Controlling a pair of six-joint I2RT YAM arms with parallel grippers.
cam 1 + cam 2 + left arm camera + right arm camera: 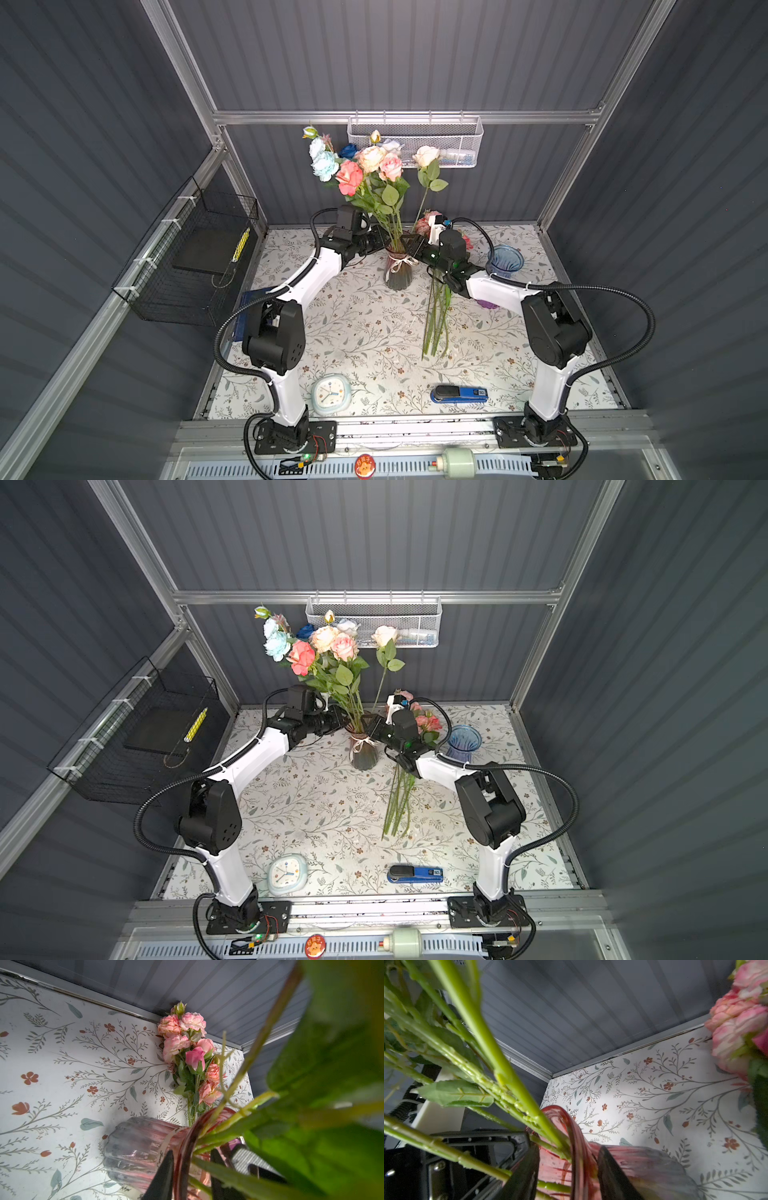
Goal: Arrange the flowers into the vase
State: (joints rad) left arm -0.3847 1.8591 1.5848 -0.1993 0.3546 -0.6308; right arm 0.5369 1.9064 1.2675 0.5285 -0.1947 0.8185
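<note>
Far left, on the wall: a black basket (187, 257) with a yellow thing inside. Near the front edge of the desk (365, 332): a small clock (331, 392), lying flat.

Next, the left pincer (386, 240), right up at the left side of the vase (398, 276). Spread apart in the left wrist view (192, 1150): one finger (164, 1176) outside the glass, one inside, the pink rim in the gap. A bit of room next to the inner finger, so no tight pinch.

In the middle, toward the back of the desk: the vase, upright, pink and grey ribbed glass with a pale ribbon round the neck. Inside it, the flowers (370, 166), standing tall in both top views. Pale blue, dark blue, peach, pink and white heads, green stems down through the mouth. One white head a little apart on the right of the bunch.

Just right of the vase, the right pincer (409, 245). Spread apart too in the right wrist view (566, 1147), one finger on each side of the rim, green stems just beside.

Up on the back wall, a white basket (415, 139). Under the right arm, loose flowers (436, 324) flat on the desk, stems toward the front, pink heads toward the back wall. Nearer the front, a blue stapler (459, 395). Far right, a blue vase (505, 259), upright.
</note>
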